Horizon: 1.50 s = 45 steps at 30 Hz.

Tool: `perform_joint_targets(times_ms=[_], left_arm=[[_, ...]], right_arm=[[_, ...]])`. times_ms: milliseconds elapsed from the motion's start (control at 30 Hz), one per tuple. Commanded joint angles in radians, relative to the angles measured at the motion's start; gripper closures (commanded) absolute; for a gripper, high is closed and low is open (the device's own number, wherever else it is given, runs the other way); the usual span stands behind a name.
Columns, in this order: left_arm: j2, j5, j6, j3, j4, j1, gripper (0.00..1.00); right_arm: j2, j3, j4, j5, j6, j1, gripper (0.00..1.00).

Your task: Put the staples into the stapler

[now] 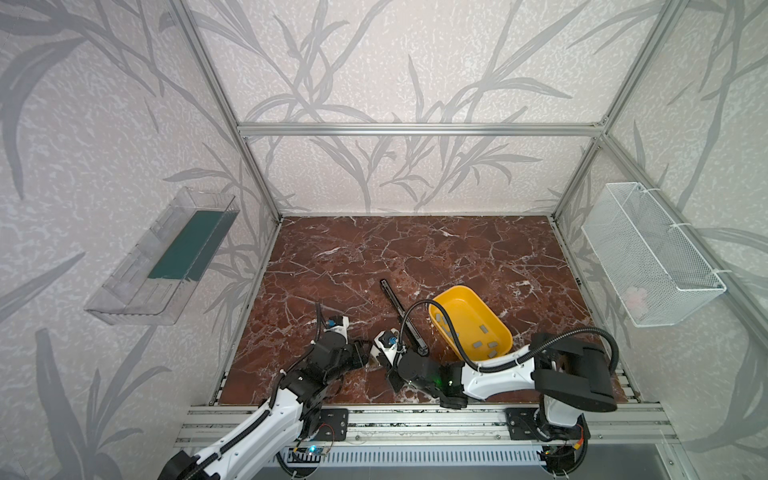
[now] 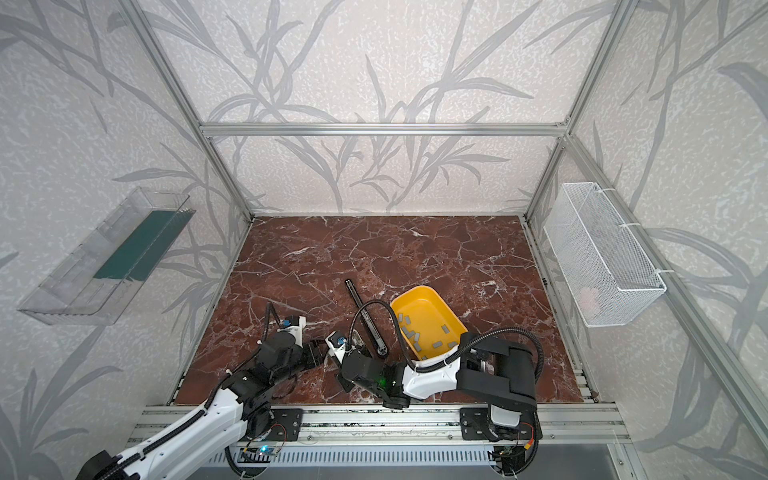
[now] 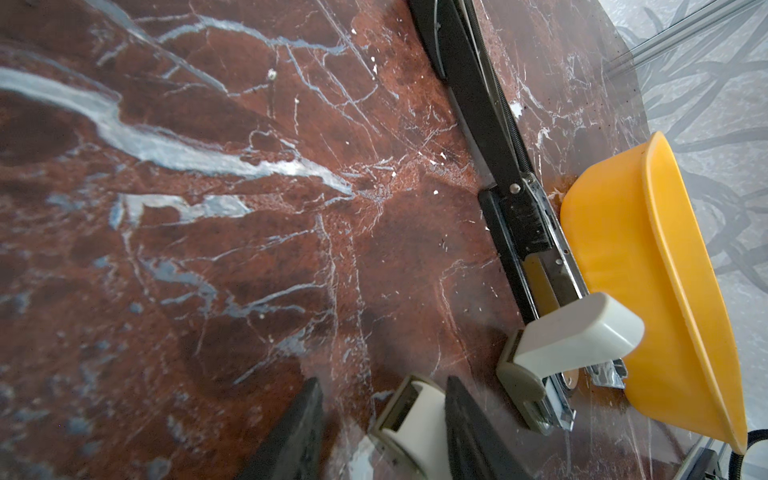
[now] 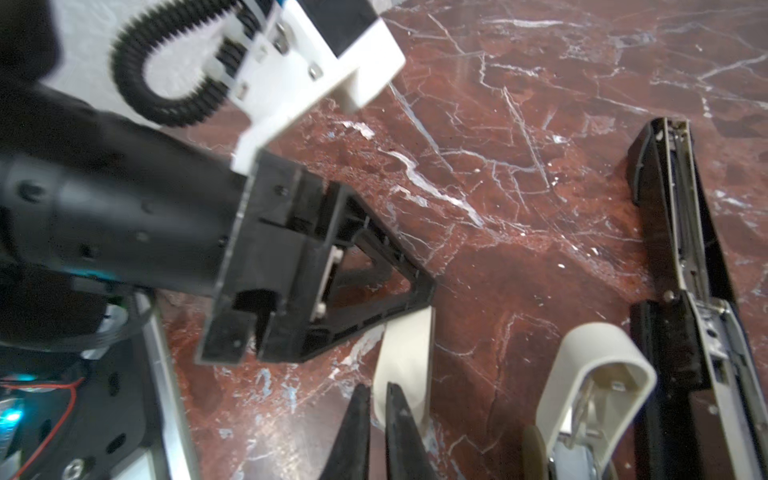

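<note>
Black stapler (image 1: 392, 297): open flat, at my one o'clock;
Left gripper (image 3: 384, 424): parted astride cream block (image 3: 409, 411);
Right gripper (image 4: 378, 419): pinched closed, hold unclear;
Care: seat staples (image 1: 483, 328) squarely.

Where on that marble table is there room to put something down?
The table is bare across its far half, from the back wall to the stapler and yellow tub, and along its left edge. The near middle is crowded.

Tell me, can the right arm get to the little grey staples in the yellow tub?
Probably yes. The yellow tub is open on top, close beside that arm, and the staples lie uncovered. But the right gripper sits shut on the black stapler's other side, so it must lift over first.
</note>
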Motion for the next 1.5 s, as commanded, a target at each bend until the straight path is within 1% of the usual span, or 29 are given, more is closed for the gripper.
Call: perform_joint_targets(times_ms=[0,300,1467], left_arm=[[0.004,-0.005,0.002,0.002,0.000,-0.005,0.52],[0.002,-0.002,0.002,0.002,-0.002,-0.005,0.52],[-0.004,0.004,0.002,-0.001,0.000,-0.005,0.52]], right_arm=[[0.040,0.039,-0.042,-0.030,0.010,-0.004,0.88],[0.088,0.046,-0.042,-0.060,0.035,-0.007,0.89],[0.149,-0.034,0.033,-0.033,0.126,-0.005,0.88]])
